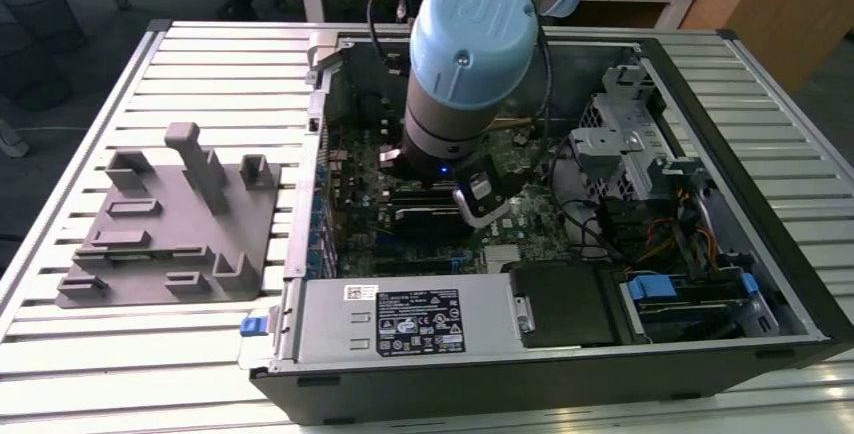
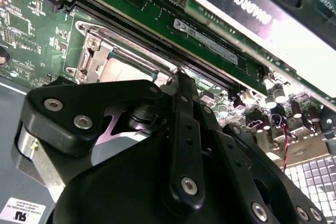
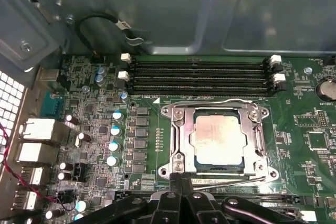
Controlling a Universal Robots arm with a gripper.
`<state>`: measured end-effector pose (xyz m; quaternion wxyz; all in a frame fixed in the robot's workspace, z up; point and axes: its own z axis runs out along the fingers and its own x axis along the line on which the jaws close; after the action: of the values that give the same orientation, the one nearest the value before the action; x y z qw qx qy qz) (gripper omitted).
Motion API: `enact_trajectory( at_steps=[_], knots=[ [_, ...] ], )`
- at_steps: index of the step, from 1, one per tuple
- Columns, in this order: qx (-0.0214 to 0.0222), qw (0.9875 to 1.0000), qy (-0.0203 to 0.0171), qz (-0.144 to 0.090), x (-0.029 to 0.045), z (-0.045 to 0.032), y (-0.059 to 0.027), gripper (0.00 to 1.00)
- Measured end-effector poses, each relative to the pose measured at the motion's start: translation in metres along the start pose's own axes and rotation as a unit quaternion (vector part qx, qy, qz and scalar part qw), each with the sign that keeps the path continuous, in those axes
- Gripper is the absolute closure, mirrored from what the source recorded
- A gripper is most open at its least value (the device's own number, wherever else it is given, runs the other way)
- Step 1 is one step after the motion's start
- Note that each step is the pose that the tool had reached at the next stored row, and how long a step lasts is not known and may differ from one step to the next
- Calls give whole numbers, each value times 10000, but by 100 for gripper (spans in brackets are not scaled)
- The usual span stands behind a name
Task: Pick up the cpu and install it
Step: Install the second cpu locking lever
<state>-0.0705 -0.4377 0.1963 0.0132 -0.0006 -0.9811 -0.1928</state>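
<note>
Silvery-white metal top, thin darker rim: the cpu [image 3: 218, 139], one item, square and flat, lay seated inside the steel socket frame [image 3: 178, 140] on the green motherboard [image 3: 94, 129]. No long axis to speak of; its sides ran parallel to the frame. The frame's hinged plate sat down around the chip's edges, with the thin latch lever [image 3: 239, 182] lying along the side nearest the gripper.

Gripper [image 3: 181, 182]: black, its fingers drawn together to a single narrow tip, holding nothing. The tip stood just outside the frame's edge, beside the lever, so the cpu lay straight ahead of the fingers and apart from them, across the frame's rim.

Four empty memory slots [image 3: 199, 77], black, ran along the frame's far side. The second wrist view gave the same socket frame [image 2: 100, 56] beyond the finger tip [image 2: 181, 80].

Surrounding: open computer case [image 1: 747, 154] on a slatted tabletop [image 1: 80, 374]; grey plastic fixture block [image 1: 174, 224] at the exterior view's left, close beside the case.
</note>
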Motion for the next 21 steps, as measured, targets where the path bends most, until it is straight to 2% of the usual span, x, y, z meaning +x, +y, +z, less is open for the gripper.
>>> enact_trajectory(
  at_steps=[8, 12, 17, 21],
  knots=[
    [0, 10000, 0, 0, 6, 4, -35, 89],
    [-4, 10000, 0, 0, 47, 25, -44, 89],
    [-28, 10000, 0, -1, 72, 55, -55, 89],
    [-68, 10000, 0, -2, 78, 65, -56, 89]
  ],
)
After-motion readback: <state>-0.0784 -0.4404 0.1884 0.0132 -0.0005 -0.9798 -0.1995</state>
